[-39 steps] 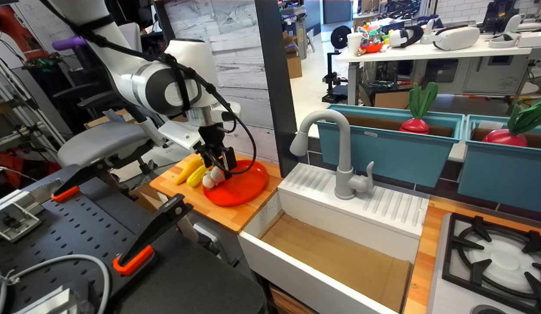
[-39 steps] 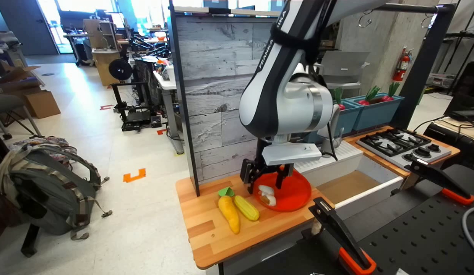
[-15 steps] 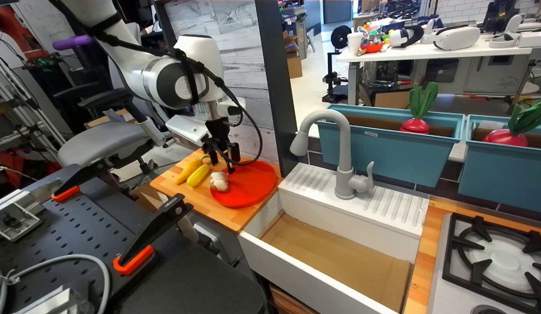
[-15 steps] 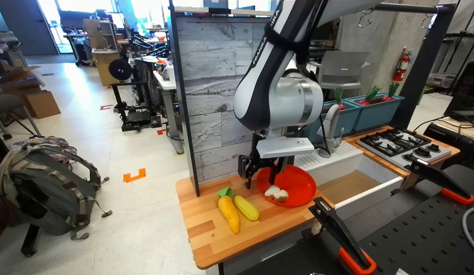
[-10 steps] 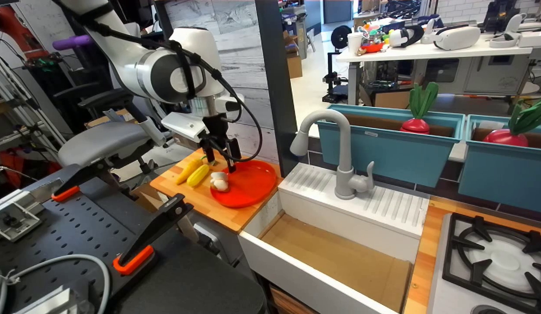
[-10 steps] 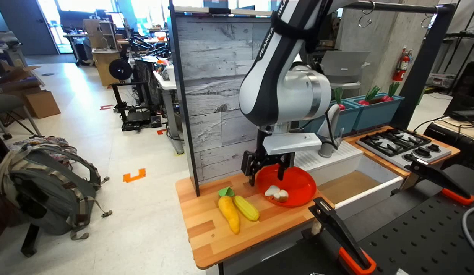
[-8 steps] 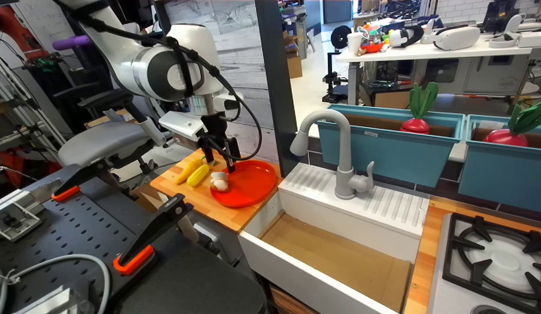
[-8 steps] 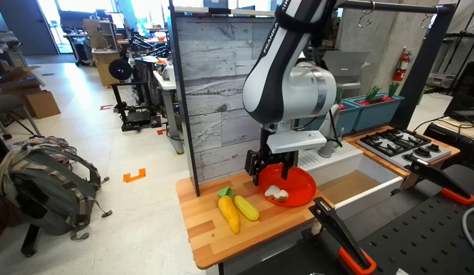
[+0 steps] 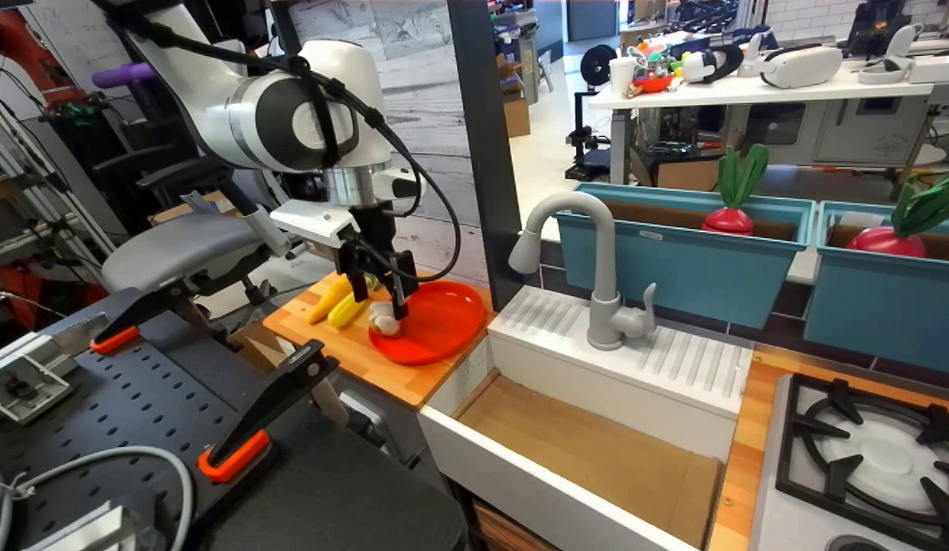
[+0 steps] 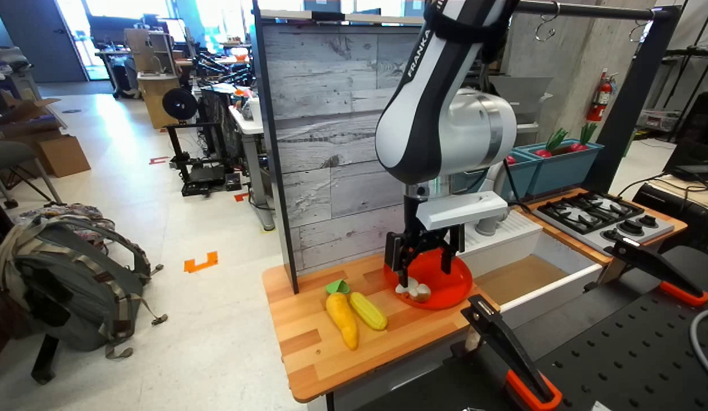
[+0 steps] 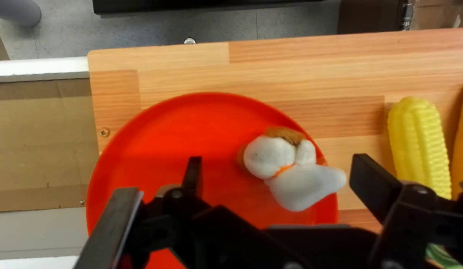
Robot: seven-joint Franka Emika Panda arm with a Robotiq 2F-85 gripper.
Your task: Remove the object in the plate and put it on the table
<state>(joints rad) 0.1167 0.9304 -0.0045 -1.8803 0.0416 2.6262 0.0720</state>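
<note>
Low over one plate (image 11: 175,125), one gripper (image 11: 278,166) hangs with its two fingers (image 11: 194,172) spread wide apart, holding nothing. One white toy (image 11: 291,177), with patches of brown and orange, lies on the plate near the rim; in the wrist view it shows between the fingers with a gap on each side, one white end reaching over the rim toward the table (image 10: 300,319). Whether a fingertip touches it cannot be told from the exterior views.

Two more pieces rest on the table beside the plate: one corn (image 10: 368,311) and, next to it, one long yellow-orange piece (image 10: 344,322) with one green leaf (image 10: 337,287) at its end. A strip of wood separates the corn from the rim, and another runs between the rim and the table's long edge at the top of the wrist view. On the side of the one sink (image 9: 490,463), the rim covers part of the table's edge in that view. Toward the rounded corner, in an exterior view, a broad stretch of wood runs on past the corn. One upright panel (image 10: 320,142) stands at the table's back; farther along come one faucet (image 9: 604,260), one stove (image 10: 604,220) and two planters (image 9: 681,260).
</note>
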